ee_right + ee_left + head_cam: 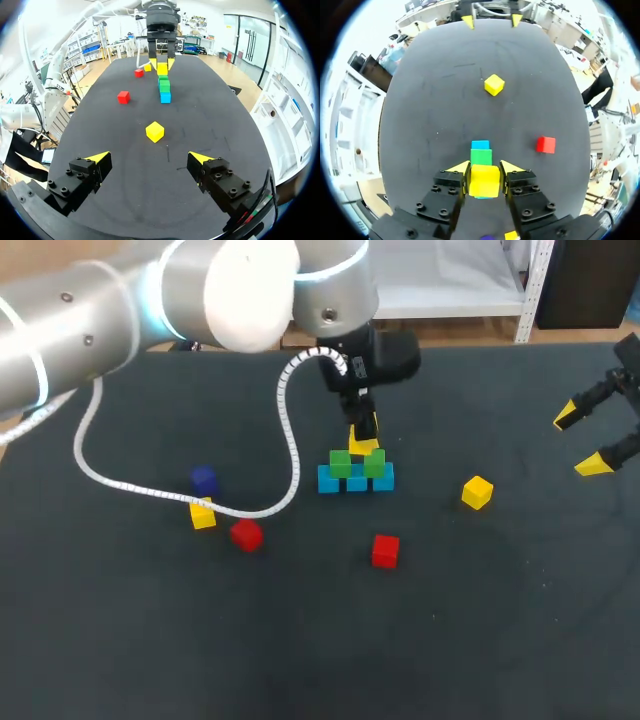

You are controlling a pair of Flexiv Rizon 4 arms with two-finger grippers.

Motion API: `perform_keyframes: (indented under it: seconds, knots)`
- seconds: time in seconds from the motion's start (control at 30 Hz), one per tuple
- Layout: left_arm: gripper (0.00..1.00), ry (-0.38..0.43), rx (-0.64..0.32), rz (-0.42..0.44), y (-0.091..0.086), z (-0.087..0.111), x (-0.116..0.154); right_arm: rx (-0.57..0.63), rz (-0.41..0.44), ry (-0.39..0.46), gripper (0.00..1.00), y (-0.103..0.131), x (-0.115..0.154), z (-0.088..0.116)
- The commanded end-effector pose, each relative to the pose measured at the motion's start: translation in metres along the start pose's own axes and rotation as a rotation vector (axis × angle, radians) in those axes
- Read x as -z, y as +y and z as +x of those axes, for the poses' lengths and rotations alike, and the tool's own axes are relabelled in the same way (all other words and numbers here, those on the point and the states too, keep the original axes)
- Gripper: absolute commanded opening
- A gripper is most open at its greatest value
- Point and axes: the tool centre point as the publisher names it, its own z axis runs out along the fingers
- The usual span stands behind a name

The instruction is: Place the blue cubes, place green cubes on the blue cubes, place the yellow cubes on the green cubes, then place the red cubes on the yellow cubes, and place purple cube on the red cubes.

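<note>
Over the matte black table (500, 620), the left gripper (485, 169) clamps a smooth yellow cube (484, 182) between its wedge-shaped tips, directly over two green cubes (340, 464) that rest on a row of blue cubes (357, 483). Near the table's right edge, the right gripper (150, 158) hangs with fingers spread, holding nothing.

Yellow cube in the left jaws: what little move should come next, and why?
Probably lower it a touch, straight down. The left jaws are shut on the yellow cube, which hangs right over the two green cubes on the blue cubes; contact isn't clear yet.
</note>
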Motion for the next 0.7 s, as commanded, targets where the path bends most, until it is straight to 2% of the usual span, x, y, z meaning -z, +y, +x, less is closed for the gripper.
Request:
perform_keyframes:
  seconds: [0.03, 0.3, 0.7]
  knots:
    - [0.0, 0.006, 0.03, 0.012, 0.009, -0.004, -0.004, 0.001, -0.001, -0.003, 1.0, -0.001, 0.0, 0.001]
    - [0.0, -0.012, 0.08, 0.003, 0.009, -0.003, -0.005, 0.001, -0.001, -0.003, 1.0, -0.001, 0.0, 0.001]
    - [0.0, -0.011, 0.12, 0.002, 0.001, 0.008, -0.008, 0.001, -0.001, -0.003, 1.0, -0.001, 0.0, 0.001]
